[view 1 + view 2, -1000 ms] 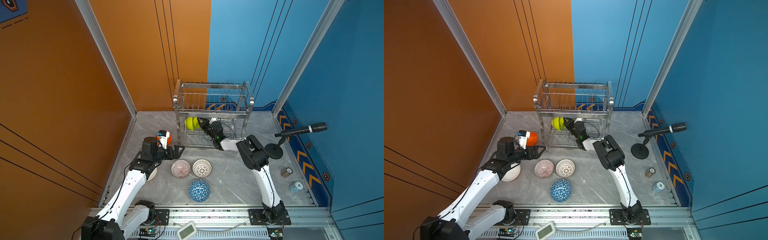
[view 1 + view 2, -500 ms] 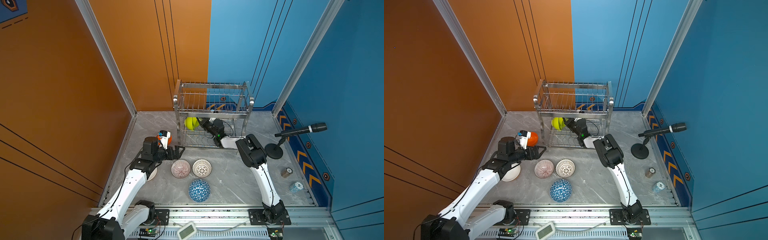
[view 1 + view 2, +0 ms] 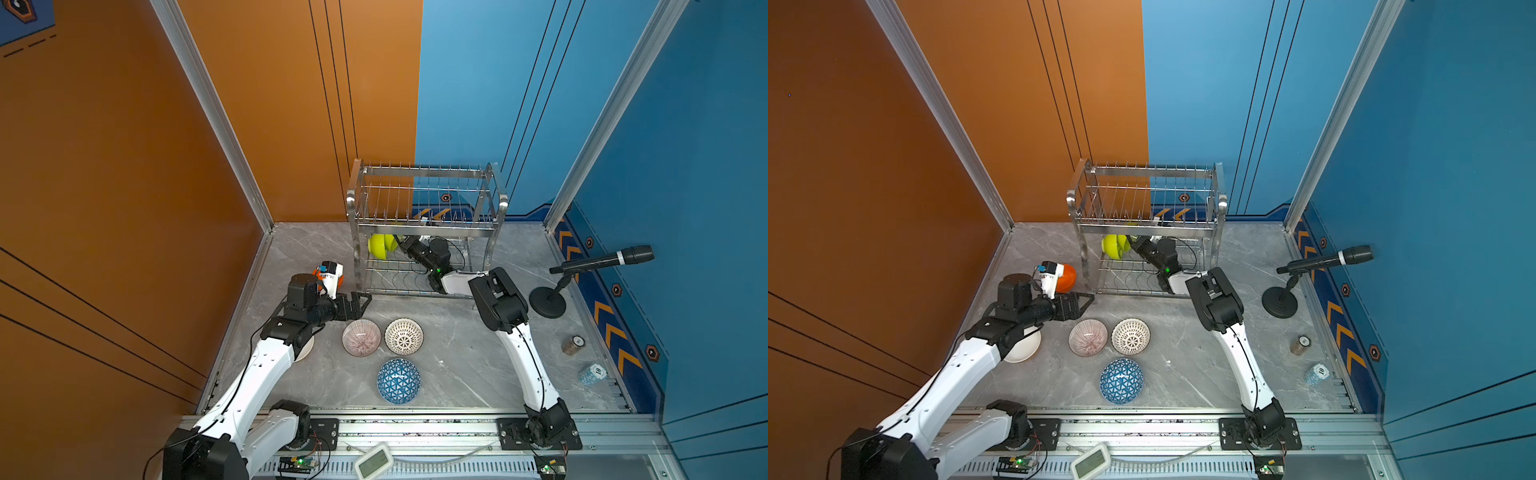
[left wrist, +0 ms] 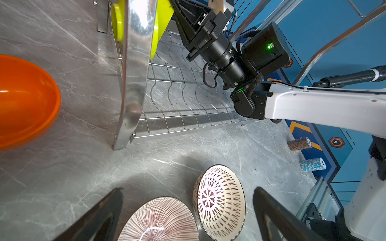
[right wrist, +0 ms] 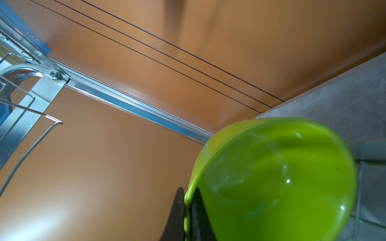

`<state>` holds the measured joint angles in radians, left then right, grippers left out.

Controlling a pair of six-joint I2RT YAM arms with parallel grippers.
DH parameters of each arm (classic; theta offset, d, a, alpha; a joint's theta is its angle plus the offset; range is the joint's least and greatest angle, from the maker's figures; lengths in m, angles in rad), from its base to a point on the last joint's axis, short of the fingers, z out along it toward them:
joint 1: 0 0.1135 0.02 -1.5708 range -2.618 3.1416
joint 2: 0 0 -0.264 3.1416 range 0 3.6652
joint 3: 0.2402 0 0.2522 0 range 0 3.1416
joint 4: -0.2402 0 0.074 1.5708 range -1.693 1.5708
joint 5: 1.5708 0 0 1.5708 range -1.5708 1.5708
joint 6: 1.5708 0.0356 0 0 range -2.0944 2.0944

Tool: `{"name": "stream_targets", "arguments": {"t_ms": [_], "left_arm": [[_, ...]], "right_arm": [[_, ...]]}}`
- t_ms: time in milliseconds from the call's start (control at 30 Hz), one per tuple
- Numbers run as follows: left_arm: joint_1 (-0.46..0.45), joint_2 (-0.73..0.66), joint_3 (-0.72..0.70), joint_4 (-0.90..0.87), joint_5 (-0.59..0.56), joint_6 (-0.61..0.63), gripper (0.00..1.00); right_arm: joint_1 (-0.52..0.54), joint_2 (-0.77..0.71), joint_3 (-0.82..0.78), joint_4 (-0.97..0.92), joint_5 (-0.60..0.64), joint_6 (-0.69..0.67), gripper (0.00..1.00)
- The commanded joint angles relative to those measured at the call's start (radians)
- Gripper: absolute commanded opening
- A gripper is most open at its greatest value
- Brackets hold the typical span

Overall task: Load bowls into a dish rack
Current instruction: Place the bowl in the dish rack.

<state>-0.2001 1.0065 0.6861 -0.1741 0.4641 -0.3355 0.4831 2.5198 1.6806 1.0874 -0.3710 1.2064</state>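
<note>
Right gripper (image 5: 188, 210): I'm pinching the lime-green bowl (image 5: 282, 177) by its rim, inside the dish rack (image 3: 424, 227).
Left gripper (image 3: 358, 302): hanging open, empty.
Risk: I'm fearing the thin rim grip slipping and the bowl rolling off the wires.

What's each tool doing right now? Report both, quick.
Left tool: open, holding nothing.
Right tool: shut on the rim of a lime-green bowl.

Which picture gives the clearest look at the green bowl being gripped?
The right wrist view: the lime-green bowl looms large, rim pinched by the right end effector. Both top views show the bowl small, under the dish rack's top tier. The left wrist view shows it partly behind a rack post.
</note>
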Motion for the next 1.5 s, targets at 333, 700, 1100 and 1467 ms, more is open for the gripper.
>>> {"name": "stream_targets", "arguments": {"t_ms": [333, 700, 1100, 1467], "left_arm": [[-0.013, 0.004, -0.014, 0.007, 0.01, 0.027, 0.98], [-0.015, 0.003, -0.012, 0.007, 0.01, 0.027, 0.98], [-0.021, -0.005, -0.012, 0.004, 0.006, 0.026, 0.98], [-0.027, -0.011, -0.011, -0.001, 0.002, 0.027, 0.98]], "right_arm": [[0.009, 0.036, 0.002, 0.057, -0.081, 0.002, 0.05], [0.009, 0.024, -0.078, 0.135, -0.083, -0.018, 0.08], [0.005, -0.004, -0.112, 0.117, -0.099, -0.04, 0.09], [-0.001, -0.055, -0.16, 0.072, -0.108, -0.081, 0.14]]}}
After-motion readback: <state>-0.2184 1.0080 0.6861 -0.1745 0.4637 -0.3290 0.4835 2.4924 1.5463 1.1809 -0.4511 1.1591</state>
